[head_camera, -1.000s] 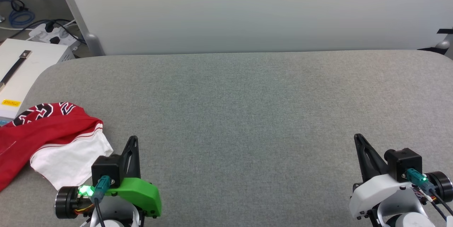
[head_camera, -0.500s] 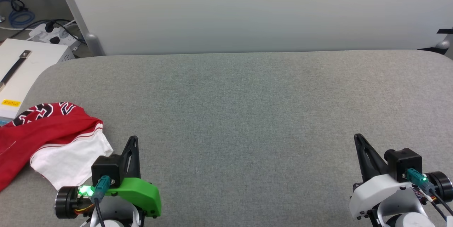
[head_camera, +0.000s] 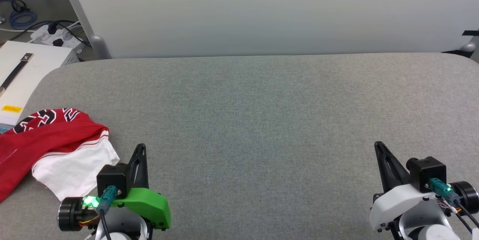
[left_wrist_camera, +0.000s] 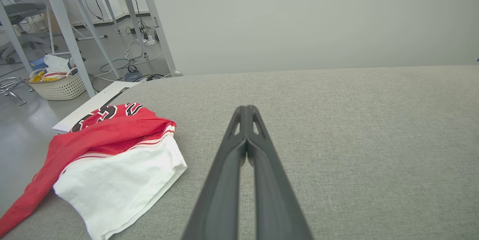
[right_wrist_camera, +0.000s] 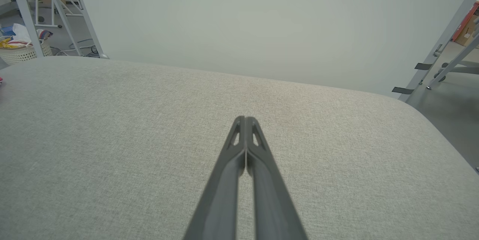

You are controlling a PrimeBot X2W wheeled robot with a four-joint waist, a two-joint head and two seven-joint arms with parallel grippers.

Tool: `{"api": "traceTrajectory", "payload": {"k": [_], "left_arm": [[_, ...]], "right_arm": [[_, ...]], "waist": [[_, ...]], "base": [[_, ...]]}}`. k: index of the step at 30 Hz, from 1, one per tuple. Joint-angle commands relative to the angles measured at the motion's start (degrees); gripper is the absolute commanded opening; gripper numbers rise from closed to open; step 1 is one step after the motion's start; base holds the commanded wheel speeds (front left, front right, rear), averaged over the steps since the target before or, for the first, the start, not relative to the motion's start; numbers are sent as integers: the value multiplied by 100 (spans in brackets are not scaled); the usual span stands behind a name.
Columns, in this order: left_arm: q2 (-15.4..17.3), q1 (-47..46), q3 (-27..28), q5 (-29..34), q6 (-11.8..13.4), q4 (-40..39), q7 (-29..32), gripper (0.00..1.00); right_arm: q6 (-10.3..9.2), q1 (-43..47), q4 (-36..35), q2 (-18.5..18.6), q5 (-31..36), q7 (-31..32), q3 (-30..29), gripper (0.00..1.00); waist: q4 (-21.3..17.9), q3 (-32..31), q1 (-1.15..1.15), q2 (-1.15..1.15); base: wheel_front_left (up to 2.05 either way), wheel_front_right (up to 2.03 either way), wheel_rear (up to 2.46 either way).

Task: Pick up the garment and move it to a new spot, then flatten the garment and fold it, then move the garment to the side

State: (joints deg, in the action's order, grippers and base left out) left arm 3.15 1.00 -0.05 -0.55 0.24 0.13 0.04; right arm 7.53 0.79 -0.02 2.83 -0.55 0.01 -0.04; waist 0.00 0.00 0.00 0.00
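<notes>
1. Far left, off the edge: a white box with cables on the floor behind it. Not part of the job.
2. The shirt is at the near-left corner of the grey surface, with part of it hanging over the left edge. Judging by that, nothing is done yet. Pick-up, move, flatten, fold and the final shift aside are all left. It's a crumpled heap: red body bunched up, one white sleeve spread out on the right side, and striped red-and-white trim where the two colours meet. A bit of black, white-outlined lettering peeks out at the far end, too folded to read.
3. The left gripper is just right of that white sleeve. Its fingers are pressed together, holding nothing and not touching the cloth.
4. The middle is bare grey fabric with plenty of room. My guess is that's the obvious new spot.
5. The right gripper is over the near-right part, well apart from the shirt. Its fingers are closed too, and empty.
</notes>
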Motion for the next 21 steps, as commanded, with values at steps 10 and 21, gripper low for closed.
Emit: {"api": "traceTrajectory", "payload": {"k": [10,21], "left_arm": [[-27,-100,5,55,-24,-13,-4,0],[-27,-100,5,55,-24,-13,-4,0]], "right_arm": [[-4,-79,2,5,55,-1,4,0],[-4,-79,2,5,55,-1,4,0]], "waist": [[0,0,0,0],[0,0,0,0]], "base": [[0,0,0],[0,0,0]]}}
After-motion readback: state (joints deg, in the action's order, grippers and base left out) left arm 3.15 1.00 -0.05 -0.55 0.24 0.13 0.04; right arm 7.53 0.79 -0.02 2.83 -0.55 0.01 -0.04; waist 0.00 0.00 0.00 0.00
